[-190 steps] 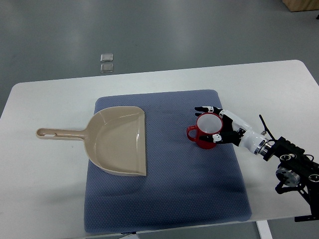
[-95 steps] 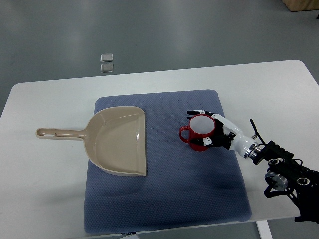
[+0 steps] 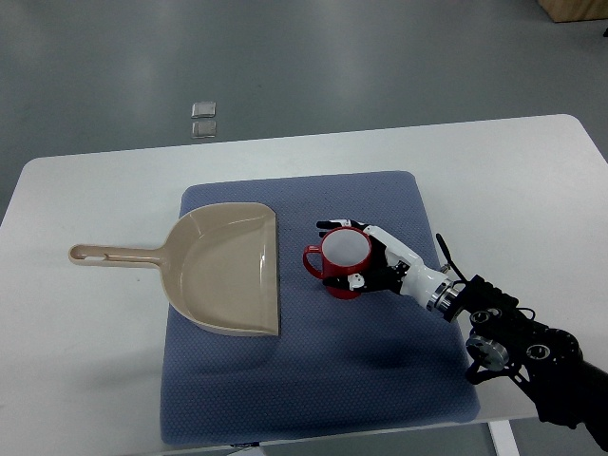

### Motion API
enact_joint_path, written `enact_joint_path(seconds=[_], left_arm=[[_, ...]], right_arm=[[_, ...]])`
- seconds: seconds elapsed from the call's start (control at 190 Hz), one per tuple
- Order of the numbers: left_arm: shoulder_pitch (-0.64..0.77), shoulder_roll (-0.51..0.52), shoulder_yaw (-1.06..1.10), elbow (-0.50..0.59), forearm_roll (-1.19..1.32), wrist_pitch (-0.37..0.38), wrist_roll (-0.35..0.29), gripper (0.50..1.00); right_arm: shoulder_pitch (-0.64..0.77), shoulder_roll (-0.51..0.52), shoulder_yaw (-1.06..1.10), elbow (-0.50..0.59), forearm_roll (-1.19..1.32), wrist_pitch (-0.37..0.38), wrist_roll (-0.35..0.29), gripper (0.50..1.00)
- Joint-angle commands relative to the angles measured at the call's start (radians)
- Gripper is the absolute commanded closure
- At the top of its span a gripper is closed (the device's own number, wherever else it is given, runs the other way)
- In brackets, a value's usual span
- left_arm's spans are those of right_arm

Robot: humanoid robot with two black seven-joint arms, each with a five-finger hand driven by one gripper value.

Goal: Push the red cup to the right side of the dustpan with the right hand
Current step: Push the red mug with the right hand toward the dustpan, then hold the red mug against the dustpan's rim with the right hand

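The red cup (image 3: 340,263), white inside, stands upright on the blue mat (image 3: 313,380) with its handle pointing left toward the dustpan. The beige dustpan (image 3: 228,266) lies on the mat's left part, its handle reaching left onto the white table. A narrow strip of mat separates the cup from the pan's right edge. My right hand (image 3: 353,255) comes in from the lower right and wraps the cup. Its black-tipped fingers (image 3: 330,226) curl along the cup's far side and the thumb rests on the near side. The cup's right wall is hidden by the palm.
The white table (image 3: 513,180) runs beyond the mat on all sides, with its front edge close to the mat's lower border. Two small clear squares (image 3: 203,118) lie on the grey floor beyond the table. My right forearm (image 3: 518,342) crosses the mat's right edge.
My right hand has carried the red cup leftward and slightly nearer across the mat, from the mat's right part to close beside the dustpan. The dustpan has not moved.
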Motion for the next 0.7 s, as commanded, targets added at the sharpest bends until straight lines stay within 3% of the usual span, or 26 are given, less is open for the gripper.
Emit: enact_joint_path(seconds=[0.0, 0.696], left_arm=[[0.000, 0.000, 0.000, 0.000, 0.000, 0.000, 0.000, 0.500], [0.000, 0.000, 0.000, 0.000, 0.000, 0.000, 0.000, 0.500]], right_arm=[[0.001, 0.015, -0.002, 0.004, -0.001, -0.004, 0.000, 0.570], [0.030, 0.079, -0.065, 0.034, -0.012, -0.051, 0.000, 0.570]])
